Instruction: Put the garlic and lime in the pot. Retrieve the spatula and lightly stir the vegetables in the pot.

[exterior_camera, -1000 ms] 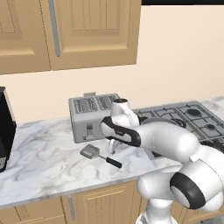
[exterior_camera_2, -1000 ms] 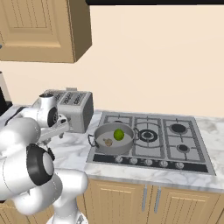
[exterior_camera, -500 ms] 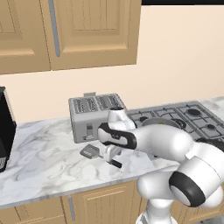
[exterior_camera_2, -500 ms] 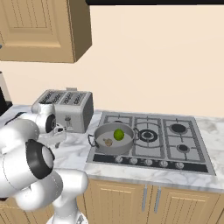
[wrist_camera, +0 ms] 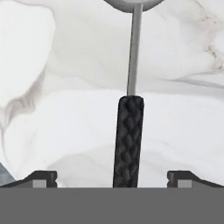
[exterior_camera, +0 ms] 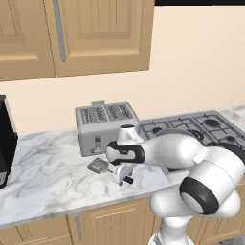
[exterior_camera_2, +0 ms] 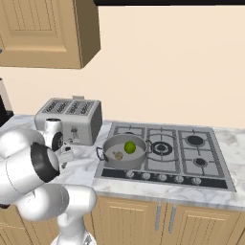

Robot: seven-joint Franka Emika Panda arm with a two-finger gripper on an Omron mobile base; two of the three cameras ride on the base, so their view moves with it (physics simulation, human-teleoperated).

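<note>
The gripper hangs wide open over the spatula near the tabletop's front edge, jaws either side of its handle. Lime and garlic lie in the pot.

Two base cameras look forward and down from behind the arm, left and right, sharing the marble counter, toaster and stove. The hand camera peers straight down, very close over the spatula on the counter.

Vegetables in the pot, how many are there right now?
2. The lime sits toward the back right of the pot, and the garlic lies just in front of it to the left. The pot's near wall may hide something small.
</note>
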